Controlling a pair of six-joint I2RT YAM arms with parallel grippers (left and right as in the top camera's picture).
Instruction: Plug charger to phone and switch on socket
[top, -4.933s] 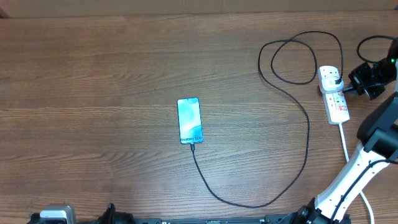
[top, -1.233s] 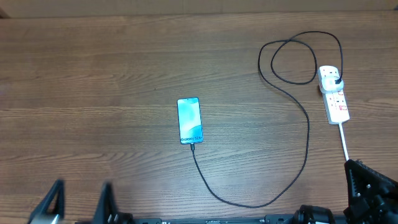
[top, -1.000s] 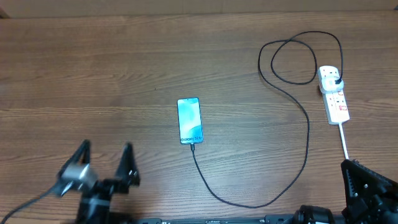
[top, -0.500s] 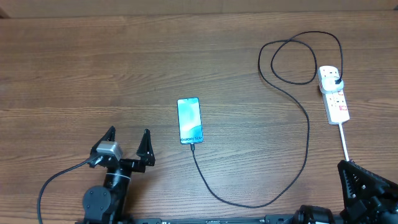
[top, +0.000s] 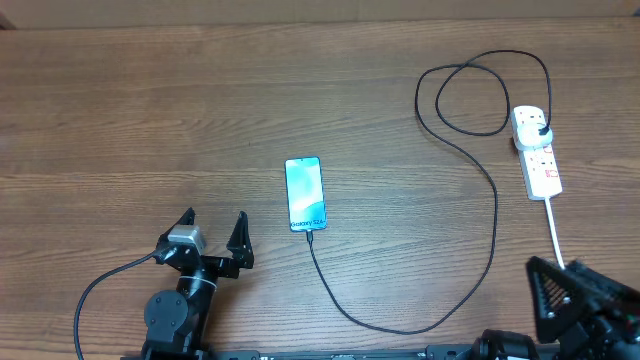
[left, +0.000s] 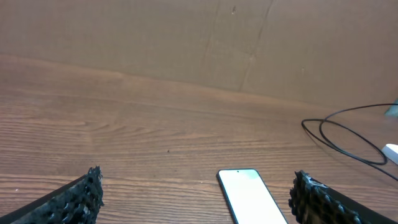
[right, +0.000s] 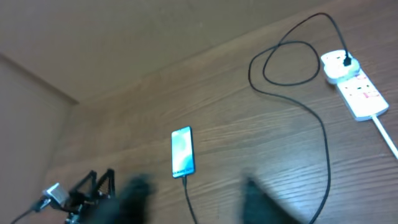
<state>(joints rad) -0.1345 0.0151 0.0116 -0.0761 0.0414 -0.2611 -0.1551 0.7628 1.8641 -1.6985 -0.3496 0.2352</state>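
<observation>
Left hand (top: 213, 221), spread empty at phone's (top: 305, 193) 8 o'clock, should brace it lightly without dislodging charger (top: 496, 215); right hand (right: 193, 194) gapes empty too.

Slim phone (top: 305, 194), blue screen lit and facing up, flat just ahead-right of the left tool (top: 212, 222). Thin black charger (top: 495, 215) plugged into its near end, looping away to the white socket (top: 537, 152), well to that tool's right.
</observation>
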